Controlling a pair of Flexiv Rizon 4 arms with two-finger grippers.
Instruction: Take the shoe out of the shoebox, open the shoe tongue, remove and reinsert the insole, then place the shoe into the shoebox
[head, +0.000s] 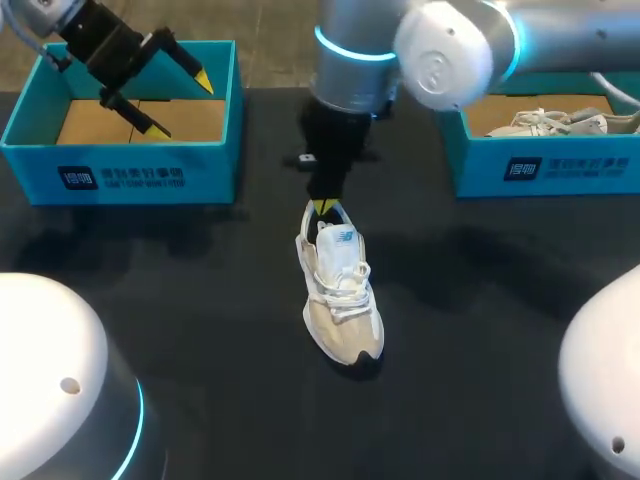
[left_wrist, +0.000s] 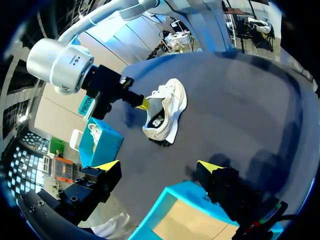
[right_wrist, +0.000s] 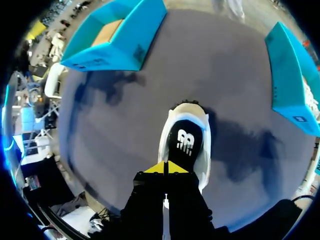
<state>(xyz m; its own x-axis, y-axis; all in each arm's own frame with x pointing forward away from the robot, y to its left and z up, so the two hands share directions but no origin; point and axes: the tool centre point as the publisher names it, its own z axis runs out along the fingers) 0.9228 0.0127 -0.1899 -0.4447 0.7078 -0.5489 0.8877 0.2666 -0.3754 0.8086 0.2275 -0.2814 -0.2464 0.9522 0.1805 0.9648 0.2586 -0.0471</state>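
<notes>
The shoe (head: 340, 295) stood upright on its sole on the table (head: 200, 300), near the middle and outside both boxes. Its long axis ran toward and away from the robot, with the toe at the near end and the heel at the far end. The dark insole (right_wrist: 186, 142) showed inside the opening.

The right gripper (head: 323, 207) pointed down at the heel end of the shoe, at the opening. Its yellow tips were closed together. It could not be determined whether a thin part of the shoe was pinched between them. From this gripper the body of the shoe extended toward the robot.

The left gripper (head: 180, 104) hung over the left shoebox (head: 120, 170), well apart from the shoe. Its fingers were spread and held nothing. The right arm was therefore much the nearer one for work at the opening.

The right shoebox (head: 545, 165) held a second shoe (head: 545, 122).

Judgement: the shoe was out of its box, and the tongue and insole steps appeared to be in hand. Any pull at the opening should run along the long axis, otherwise the shoe may tip or slide.
</notes>
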